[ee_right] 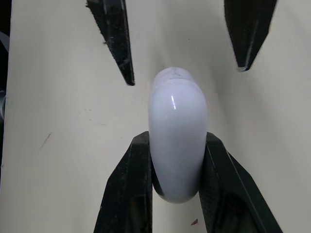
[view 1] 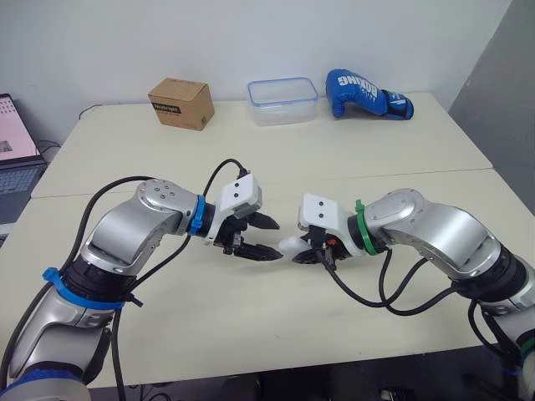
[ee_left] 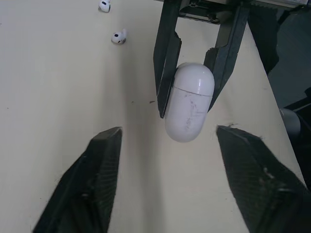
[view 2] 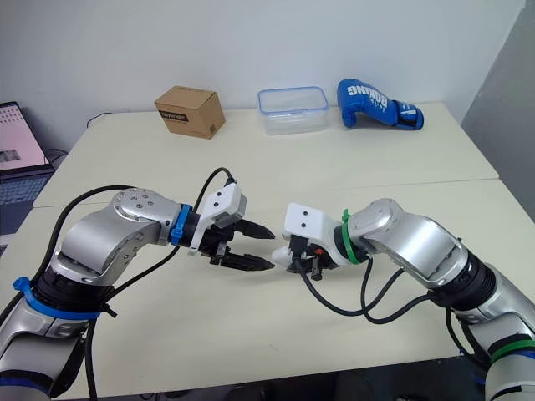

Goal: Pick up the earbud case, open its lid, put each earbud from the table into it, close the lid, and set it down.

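Right gripper (view 1: 303, 251) closed on the earbud case (ee_left: 188, 104), one black finger pressed to each flat side. Case white, rounded, scuffed. Lid down: seam shows as a thin unbroken line across the case, near the end that sits between the right fingers. The longer, rounded end sticks out past the fingertips toward the left gripper (view 1: 278, 240).

Left gripper open, fingers spread wide, empty. It faces the right gripper head on, tips just short of the case and not touching it. From the left wrist view the case sits in line with the gap between the two left fingers.

Both grippers are low over the front half of the worktop (view 1: 376, 159), near its middle. The case clears the surface.

First earbud (ee_left: 118, 37) and second earbud (ee_left: 104, 5) lie loose on the worktop, white, near each other, well apart from the case and off to one side of the right gripper.

Back edge of worktop, left to right: cardboard box (view 1: 181, 103), clear plastic container (view 1: 282, 100) with blue rim, blue boxing glove (view 1: 366, 94). Open laptop (view 1: 17, 142) at far left, off the worktop
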